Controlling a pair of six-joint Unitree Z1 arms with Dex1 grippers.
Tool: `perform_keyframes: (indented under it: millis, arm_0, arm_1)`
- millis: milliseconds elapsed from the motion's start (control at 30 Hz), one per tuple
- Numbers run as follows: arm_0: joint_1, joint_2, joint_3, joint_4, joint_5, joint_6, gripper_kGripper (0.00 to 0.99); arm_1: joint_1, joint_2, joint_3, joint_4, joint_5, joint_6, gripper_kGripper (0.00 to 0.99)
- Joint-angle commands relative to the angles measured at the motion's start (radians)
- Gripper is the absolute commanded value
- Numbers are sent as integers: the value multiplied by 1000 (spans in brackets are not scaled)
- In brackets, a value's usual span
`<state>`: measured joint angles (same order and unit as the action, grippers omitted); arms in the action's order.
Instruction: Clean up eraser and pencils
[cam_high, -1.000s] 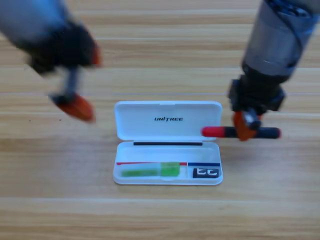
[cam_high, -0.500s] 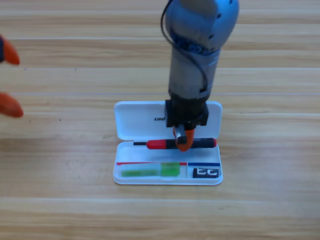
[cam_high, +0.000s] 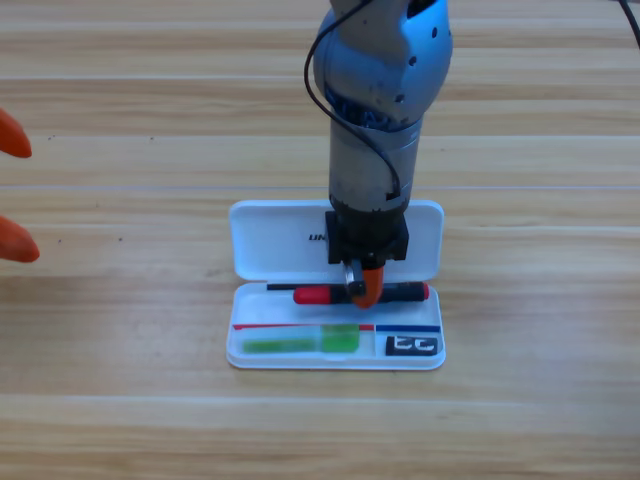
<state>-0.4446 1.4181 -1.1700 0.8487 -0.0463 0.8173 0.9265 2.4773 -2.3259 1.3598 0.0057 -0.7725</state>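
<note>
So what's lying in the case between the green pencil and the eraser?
Nothing: in the high view, only bare white case floor separates the green pencil from the eraser.

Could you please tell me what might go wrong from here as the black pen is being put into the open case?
The right gripper holds the black pen over the case's rear edge; released here, it may catch on the rim. Pushing down could tip the open case or disturb the green pen.

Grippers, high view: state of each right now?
Left gripper: at the picture's left edge, orange fingers apart, open, holding nothing.
Right gripper: over the open white plastic case, shut on the black pen with the red cap end.
</note>
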Motion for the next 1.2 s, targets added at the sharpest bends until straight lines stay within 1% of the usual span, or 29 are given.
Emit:
perform_keyframes:
  millis: [33,67,133,200,367,533,633,700,733,800,933,1000,1033,1067,1133,1200]
  arm_0:
    - [17,-8,35,-16,-12,9,990]
    - [15,-8,36,-17,-12,9,990]
    - [15,-8,38,-17,-15,8,990]
    - [15,-7,41,-20,-15,8,990]
    - [15,-11,41,-22,-18,5,990]
    - [15,-30,16,-22,-23,-4,990]
    - [26,-33,-16,-48,-23,-47,990]
    - [72,-33,-33,-82,-41,-70,990]
    - [98,-30,-39,-105,-57,-78,990]
    - [150,-18,-49,-149,-93,-95,990]
    - [230,47,-92,-227,-149,-144,990]
    - [253,104,-105,-289,-172,-170,990]
    - [262,133,-108,-324,-178,-184,990]
    - [267,165,-109,-356,-185,-196,990]
    - [277,226,-105,-421,-228,-205,989]
    - [279,289,-105,-470,-265,-211,982]
  arm_1:
    - [32,29,-1,19,-15,30,799]
    - [35,17,0,24,-13,32,834]
    - [43,-21,13,32,-4,39,850]
    - [52,-74,36,42,27,39,873]
    - [83,-255,120,47,86,44,874]
    - [120,-486,232,47,157,56,888]
    - [127,-614,307,47,224,68,888]
    - [127,-676,353,24,283,79,888]
    - [127,-704,384,-4,306,98,888]
    - [127,-765,468,-105,326,150,905]
    - [127,-905,706,-395,333,262,937]
    - [127,-963,798,-510,336,308,946]
    - [127,-985,827,-547,339,328,954]
    - [127,-995,846,-562,344,340,959]
    - [127,-1000,859,-568,367,351,959]
    - [127,-999,875,-568,367,349,960]
